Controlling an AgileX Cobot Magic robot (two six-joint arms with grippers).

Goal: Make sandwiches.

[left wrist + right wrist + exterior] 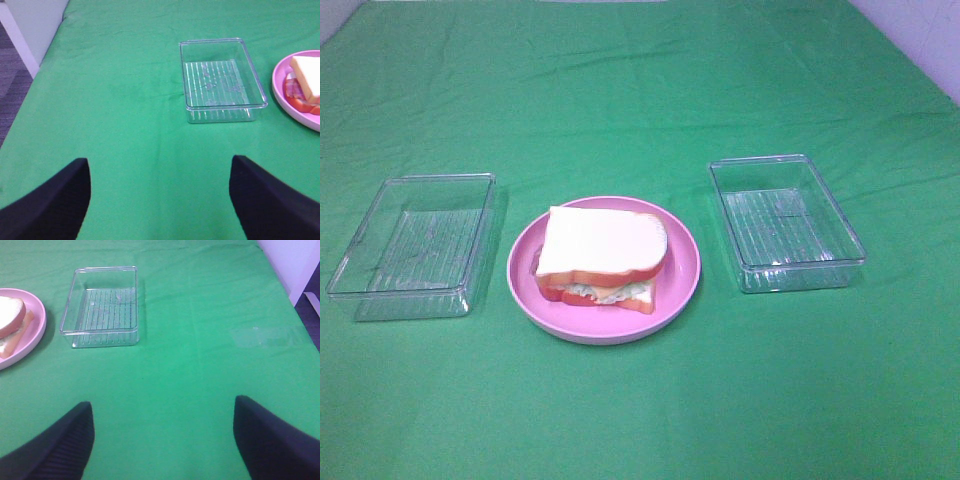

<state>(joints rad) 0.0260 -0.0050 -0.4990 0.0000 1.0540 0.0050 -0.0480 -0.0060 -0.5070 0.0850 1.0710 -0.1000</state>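
Observation:
The sandwich (601,256) is a toy stack of white bread with orange-brown crust, with lettuce and cheese showing between the slices. It lies on a pink round plate (680,290) at the table's middle. Part of the sandwich (307,82) and its plate (280,85) shows in the left wrist view, and the sandwich (12,322) on the plate (37,320) also in the right wrist view. Neither arm appears in the high view. My left gripper (160,195) and my right gripper (162,437) both stand open over bare cloth, well short of the plate, holding nothing.
A clear plastic tray (415,245) sits left of the plate and another clear tray (785,222) to its right; both look empty. The left tray (220,80) and right tray (102,307) lie ahead of the grippers. Green cloth (640,80) covers the table.

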